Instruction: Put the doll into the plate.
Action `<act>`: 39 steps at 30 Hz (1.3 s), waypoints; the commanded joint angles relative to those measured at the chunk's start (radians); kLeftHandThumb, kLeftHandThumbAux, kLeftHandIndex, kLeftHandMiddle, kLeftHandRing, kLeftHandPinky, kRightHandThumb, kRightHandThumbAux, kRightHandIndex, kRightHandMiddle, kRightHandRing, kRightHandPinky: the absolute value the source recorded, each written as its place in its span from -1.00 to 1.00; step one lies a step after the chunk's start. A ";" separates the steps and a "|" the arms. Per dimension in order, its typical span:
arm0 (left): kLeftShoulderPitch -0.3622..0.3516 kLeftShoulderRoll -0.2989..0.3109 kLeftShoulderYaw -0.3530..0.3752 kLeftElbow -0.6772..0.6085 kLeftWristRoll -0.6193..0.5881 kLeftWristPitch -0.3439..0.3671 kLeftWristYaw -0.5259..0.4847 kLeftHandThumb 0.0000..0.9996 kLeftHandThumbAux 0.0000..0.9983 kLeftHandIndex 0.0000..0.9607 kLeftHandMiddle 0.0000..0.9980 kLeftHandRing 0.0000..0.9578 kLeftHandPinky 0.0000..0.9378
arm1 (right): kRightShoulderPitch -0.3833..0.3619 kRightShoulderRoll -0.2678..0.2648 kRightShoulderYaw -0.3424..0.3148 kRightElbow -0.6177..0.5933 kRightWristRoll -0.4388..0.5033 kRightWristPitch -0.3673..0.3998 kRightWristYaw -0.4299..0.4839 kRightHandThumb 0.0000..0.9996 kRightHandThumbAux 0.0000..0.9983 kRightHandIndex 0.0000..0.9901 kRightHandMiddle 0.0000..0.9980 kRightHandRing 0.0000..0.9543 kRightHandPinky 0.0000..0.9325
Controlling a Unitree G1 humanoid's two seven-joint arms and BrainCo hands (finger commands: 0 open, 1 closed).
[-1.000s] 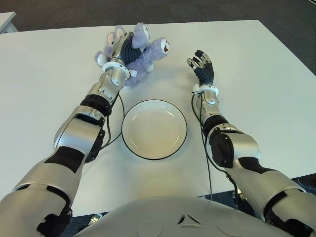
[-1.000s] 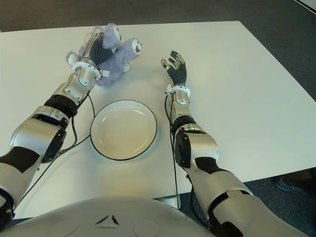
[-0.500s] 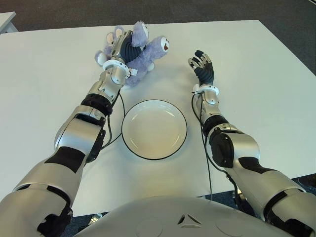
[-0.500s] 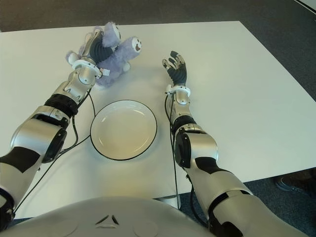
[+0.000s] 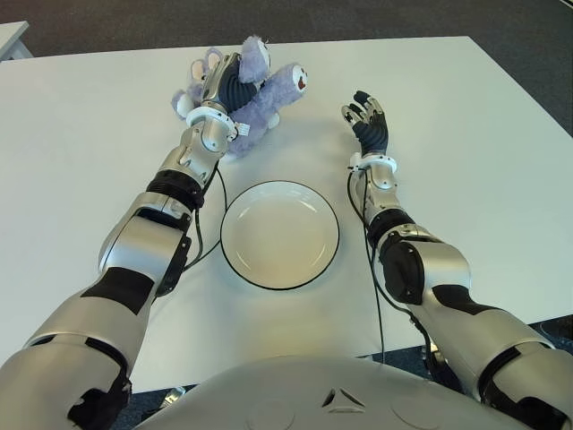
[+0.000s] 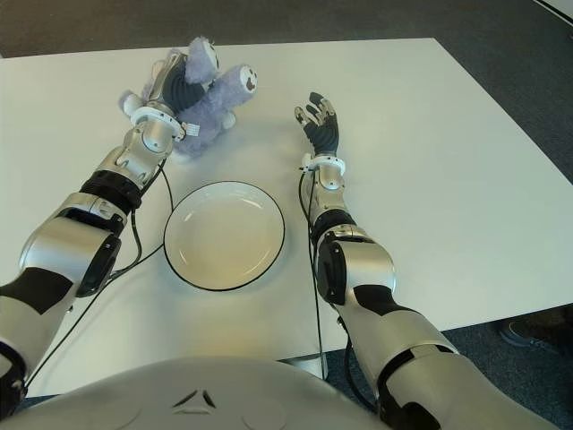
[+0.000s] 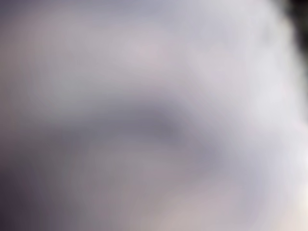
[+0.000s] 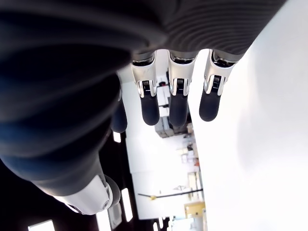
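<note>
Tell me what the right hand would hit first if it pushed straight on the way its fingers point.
Probably nothing. The right hand, fingers open and empty, points away from the robot over bare table. The doll in the left hand lies off to its left, the plate behind it; its height above the table is unclear.

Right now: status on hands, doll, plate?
Left hand shut on doll at table's far side. Right hand open, idle, right of doll. Plate bare, nearer the robot, nothing between.
</note>
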 commanded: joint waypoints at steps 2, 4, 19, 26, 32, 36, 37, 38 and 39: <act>0.030 0.014 0.005 -0.027 -0.004 0.017 -0.020 0.83 0.27 0.58 0.69 0.78 0.85 | 0.022 0.011 -0.006 0.013 0.007 -0.001 0.002 -0.09 0.58 -0.63 -0.69 -0.71 -0.63; 0.036 0.019 0.005 -0.044 -0.003 0.016 -0.024 0.83 0.27 0.58 0.69 0.78 0.85 | 0.022 0.012 -0.006 0.013 0.007 0.000 0.001 -0.06 0.57 -0.63 -0.68 -0.70 -0.62; 0.087 0.064 0.001 -0.221 0.017 0.060 -0.073 0.82 0.27 0.58 0.70 0.78 0.86 | 0.023 0.011 0.003 0.014 -0.002 0.012 -0.024 -0.04 0.57 -0.63 -0.67 -0.69 -0.63; 0.105 0.087 -0.008 -0.290 0.047 0.078 -0.083 0.82 0.30 0.68 0.78 0.84 0.89 | 0.022 0.011 0.007 0.015 -0.006 0.017 -0.028 -0.10 0.57 -0.64 -0.68 -0.70 -0.65; 0.122 0.096 -0.001 -0.338 0.044 0.080 -0.093 0.84 0.30 0.64 0.73 0.80 0.86 | 0.022 0.010 0.009 0.016 -0.007 0.016 -0.029 -0.11 0.56 -0.63 -0.68 -0.70 -0.64; 0.131 0.098 0.001 -0.359 0.043 0.076 -0.091 0.86 0.29 0.63 0.73 0.81 0.86 | 0.022 0.010 0.010 0.017 -0.007 0.016 -0.029 -0.12 0.57 -0.63 -0.68 -0.70 -0.63; 0.134 0.100 0.001 -0.368 0.044 0.076 -0.092 0.87 0.29 0.62 0.72 0.80 0.85 | 0.022 0.010 0.010 0.017 -0.007 0.016 -0.029 -0.10 0.57 -0.62 -0.67 -0.70 -0.64; 0.137 0.101 0.002 -0.377 0.044 0.075 -0.093 0.87 0.28 0.62 0.71 0.79 0.85 | 0.022 0.010 0.009 0.017 -0.006 0.016 -0.029 -0.09 0.57 -0.62 -0.67 -0.70 -0.64; 0.139 0.102 0.002 -0.383 0.044 0.075 -0.094 0.87 0.28 0.61 0.71 0.79 0.85 | 0.022 0.010 0.009 0.017 -0.006 0.016 -0.029 -0.09 0.57 -0.62 -0.67 -0.70 -0.64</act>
